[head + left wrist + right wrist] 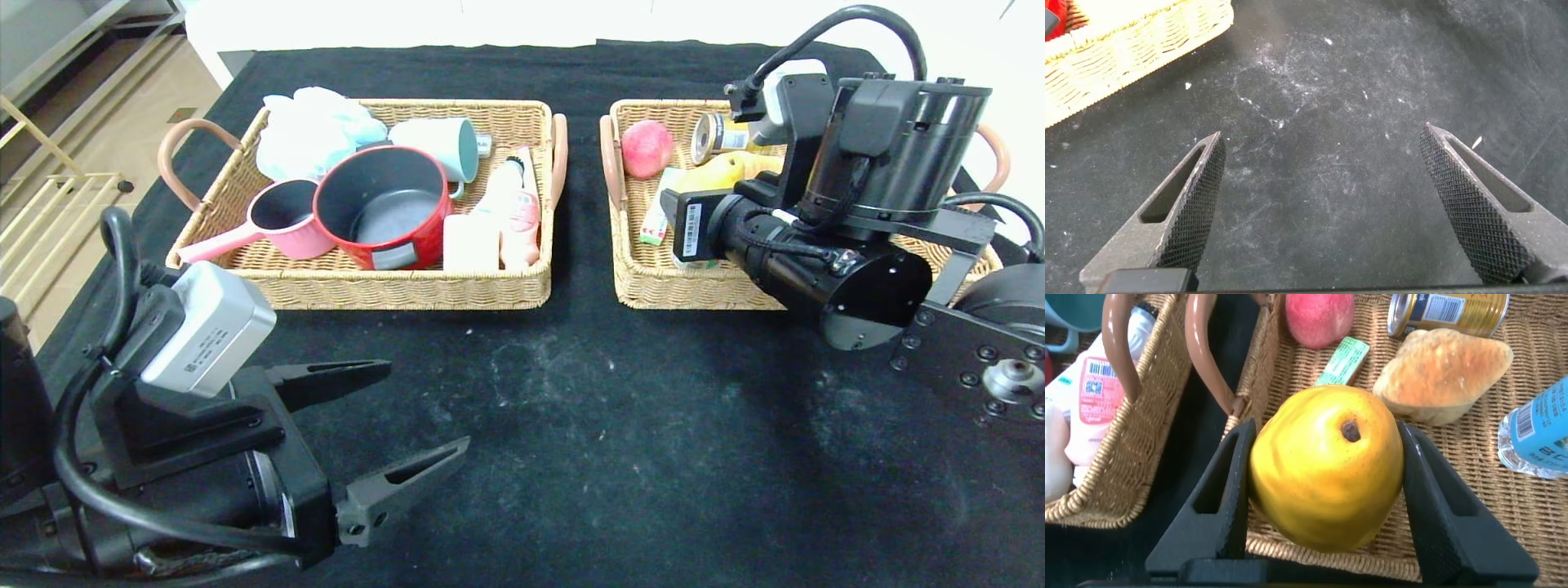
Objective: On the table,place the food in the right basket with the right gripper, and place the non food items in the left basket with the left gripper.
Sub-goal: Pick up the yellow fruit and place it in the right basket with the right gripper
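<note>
Right wrist view shows the right gripper point(1323, 469) closed on a yellow pear point(1327, 465), one dark finger pressed to each side of the fruit — held above the near left part of the right basket point(1470, 482). Farther in that basket lie a red peach point(1319, 314), a green packet point(1343, 361), a bread roll point(1445, 371) and a tin can point(1449, 310), with a plastic bottle point(1539, 429) to the right.

In the head view the left gripper point(384, 416) hangs low over the black table point(612, 408) at the near left, jaws spread wide and holding nothing. The left basket point(343, 282) at the far left holds a red pot point(384, 204), a pink saucepan point(282, 216), a teal mug point(441, 147) and a pink lotion bottle point(514, 204).
</note>
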{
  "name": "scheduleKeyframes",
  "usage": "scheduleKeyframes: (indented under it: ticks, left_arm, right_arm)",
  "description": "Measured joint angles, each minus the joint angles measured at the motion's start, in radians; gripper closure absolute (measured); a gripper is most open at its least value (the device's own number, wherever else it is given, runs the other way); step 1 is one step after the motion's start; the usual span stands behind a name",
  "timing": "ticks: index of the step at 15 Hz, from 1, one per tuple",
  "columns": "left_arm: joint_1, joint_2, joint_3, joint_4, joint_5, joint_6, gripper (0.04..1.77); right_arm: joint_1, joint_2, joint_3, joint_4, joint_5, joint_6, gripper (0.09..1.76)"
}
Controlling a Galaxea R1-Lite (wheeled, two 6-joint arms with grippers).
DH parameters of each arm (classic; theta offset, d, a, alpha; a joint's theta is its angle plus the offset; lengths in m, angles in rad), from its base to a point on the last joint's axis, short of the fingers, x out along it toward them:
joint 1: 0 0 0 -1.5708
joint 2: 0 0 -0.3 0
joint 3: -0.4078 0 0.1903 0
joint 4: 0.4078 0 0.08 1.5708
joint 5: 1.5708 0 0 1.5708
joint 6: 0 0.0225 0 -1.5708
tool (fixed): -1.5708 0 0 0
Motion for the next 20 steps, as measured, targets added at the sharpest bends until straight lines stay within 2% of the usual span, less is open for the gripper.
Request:
scheduleKeyframes:
  ticks: [6, 8, 12, 20]
  left_arm:
    - [0.000, 0.000, 0.000, 0.000, 0.000, 0.001, 0.09]
    - [0.000, 0.000, 0.000, 0.000, 0.000, 0.001, 0.09]
    - [-0.001, -0.004, 0.000, 0.001, -0.001, 0.001, 0.09]
    - [-0.001, -0.004, 0.003, 0.002, -0.001, 0.001, 0.09]
  right_arm:
    - [-0.004, 0.018, 0.002, -0.025, 0.000, 0.001, 0.71]
    - [-0.004, 0.019, 0.003, -0.025, 0.000, 0.002, 0.56]
    - [-0.003, 0.020, 0.005, -0.025, -0.001, 0.001, 0.39]
    - [0.001, 0.013, 0.011, -0.027, -0.001, 0.001, 0.23]
